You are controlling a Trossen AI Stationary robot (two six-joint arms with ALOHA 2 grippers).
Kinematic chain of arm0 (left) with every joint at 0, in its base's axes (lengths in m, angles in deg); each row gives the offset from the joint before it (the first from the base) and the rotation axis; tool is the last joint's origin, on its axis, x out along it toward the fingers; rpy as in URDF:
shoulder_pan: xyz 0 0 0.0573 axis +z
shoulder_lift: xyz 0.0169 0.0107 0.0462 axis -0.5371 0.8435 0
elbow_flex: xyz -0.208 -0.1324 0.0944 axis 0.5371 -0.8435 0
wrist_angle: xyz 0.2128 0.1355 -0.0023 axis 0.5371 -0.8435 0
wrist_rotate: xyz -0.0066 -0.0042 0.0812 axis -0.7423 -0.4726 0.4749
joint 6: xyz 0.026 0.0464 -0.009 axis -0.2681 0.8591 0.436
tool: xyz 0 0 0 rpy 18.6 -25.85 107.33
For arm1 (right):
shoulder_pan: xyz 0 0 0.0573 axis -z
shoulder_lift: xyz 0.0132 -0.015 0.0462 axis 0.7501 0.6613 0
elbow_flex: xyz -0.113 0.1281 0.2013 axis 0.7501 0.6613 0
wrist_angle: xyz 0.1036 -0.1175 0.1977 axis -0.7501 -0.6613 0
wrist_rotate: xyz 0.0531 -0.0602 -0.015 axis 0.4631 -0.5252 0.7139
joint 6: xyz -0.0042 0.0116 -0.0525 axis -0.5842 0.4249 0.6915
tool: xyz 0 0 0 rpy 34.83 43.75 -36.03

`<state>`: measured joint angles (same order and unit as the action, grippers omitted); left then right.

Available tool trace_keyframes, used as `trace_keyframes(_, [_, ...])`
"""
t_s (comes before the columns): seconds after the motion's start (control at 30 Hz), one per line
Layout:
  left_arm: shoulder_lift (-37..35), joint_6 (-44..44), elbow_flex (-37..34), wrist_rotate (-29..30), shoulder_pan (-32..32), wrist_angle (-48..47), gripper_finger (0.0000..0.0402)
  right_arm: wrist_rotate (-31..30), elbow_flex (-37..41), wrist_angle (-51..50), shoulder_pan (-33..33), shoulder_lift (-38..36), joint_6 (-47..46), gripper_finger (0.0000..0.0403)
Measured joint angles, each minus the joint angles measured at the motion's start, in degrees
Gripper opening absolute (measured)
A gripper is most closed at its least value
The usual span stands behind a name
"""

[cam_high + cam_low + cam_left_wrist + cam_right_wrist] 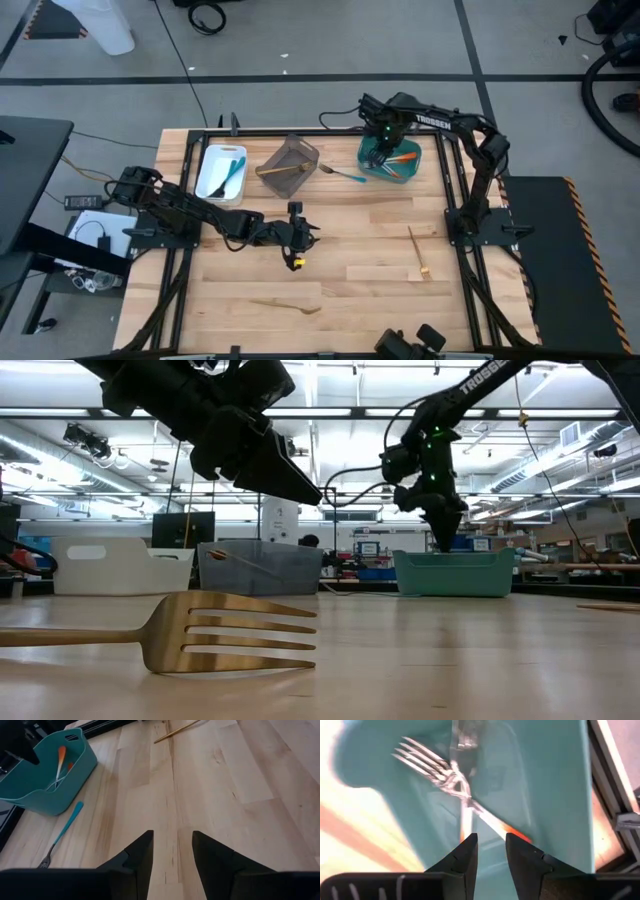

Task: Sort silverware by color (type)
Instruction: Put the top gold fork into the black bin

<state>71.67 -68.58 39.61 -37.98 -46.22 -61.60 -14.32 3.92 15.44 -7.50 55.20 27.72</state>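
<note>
**High view: orange fork going into the teal bin**

The right end effector (381, 152) is hanging over the teal bin (399, 156), fingers parted and gripping nothing, orange-handled forks (470, 815) lying below. Lifting straight up should avoid snagging them. The left end effector (296, 238) is waiting partly open and empty mid-worktop (360, 260); a blue-handled fork (342, 173) is lying beside the bin.

Overhead looks straight down, low looks level across; both share the teal bin (391, 160).
</note>
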Motion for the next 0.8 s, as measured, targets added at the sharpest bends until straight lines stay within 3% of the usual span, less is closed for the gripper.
trace_keyframes(0.33, [0.0,0.0,0.0,0.0,0.0,-0.5,0.0144,2.4,-3.0,-3.9,-5.8,0.0,-2.0,0.0112])
trace_keyframes(0.8, [-2.5,0.1,0.1,0.6,0.0,-9.7,0.0144,0.9,-3.1,-4.2,-14.7,-3.4,-4.7,0.0111])
